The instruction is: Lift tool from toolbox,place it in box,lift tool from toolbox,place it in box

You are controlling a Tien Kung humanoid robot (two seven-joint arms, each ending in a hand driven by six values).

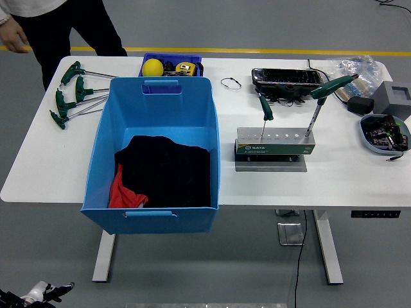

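- Two green-handled tools (265, 108) stand upright in the grey toolbox (274, 148), right of the blue box (154, 154); no arm is over the table (347, 173), and the left hand's fingers are open.
- Lift straight up, clearing the holder; carry left over the rim.
- Black cloth (168, 172) lies inside; loose tools (72, 93), cables (286, 80) sit clear of your path.

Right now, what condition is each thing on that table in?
Blue bin: open, holding black and red cloth.
Tool rack: two green-handled T-wrenches standing in it, other holes empty.
Loose T-wrenches: lying flat at the table's left end.
Small blue tray: holds a yellow ball.
Robot hand: low at bottom left, off the table.
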